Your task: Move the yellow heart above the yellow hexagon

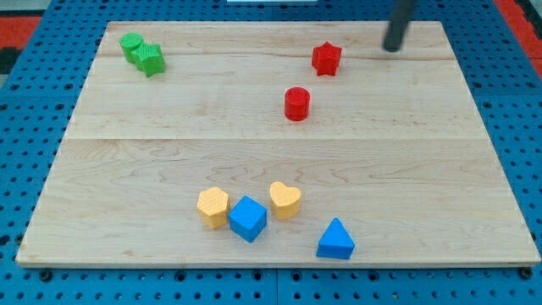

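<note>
The yellow heart (pixel 284 200) lies near the view's bottom, right of centre-left. The yellow hexagon (pixel 212 207) lies to its left, with a blue cube (pixel 247 219) between and slightly below them, touching both or nearly so. My tip (pixel 392 48) is at the view's top right, far from the yellow blocks and just right of a red star (pixel 326 58).
A red cylinder (pixel 297 103) stands below the red star. Two green blocks (pixel 141 52) sit together at the view's top left. A blue triangle (pixel 336 240) lies at the bottom, right of the heart. The wooden board (pixel 423 169) rests on a blue pegboard.
</note>
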Motion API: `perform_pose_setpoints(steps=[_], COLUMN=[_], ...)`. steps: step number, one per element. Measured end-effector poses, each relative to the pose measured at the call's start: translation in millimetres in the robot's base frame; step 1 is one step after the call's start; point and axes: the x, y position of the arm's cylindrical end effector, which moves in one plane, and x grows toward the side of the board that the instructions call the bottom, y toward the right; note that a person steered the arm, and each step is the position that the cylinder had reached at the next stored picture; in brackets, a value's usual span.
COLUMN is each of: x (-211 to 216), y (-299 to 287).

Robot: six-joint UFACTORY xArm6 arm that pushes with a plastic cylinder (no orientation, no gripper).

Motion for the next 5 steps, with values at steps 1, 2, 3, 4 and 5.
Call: perform_pose_setpoints(steps=[1,2,3,4,5], x=[20.3,83.4,107.1,145.9,226.6], y=[-77.1,-95.8,-58.7,1.1,-22.3])
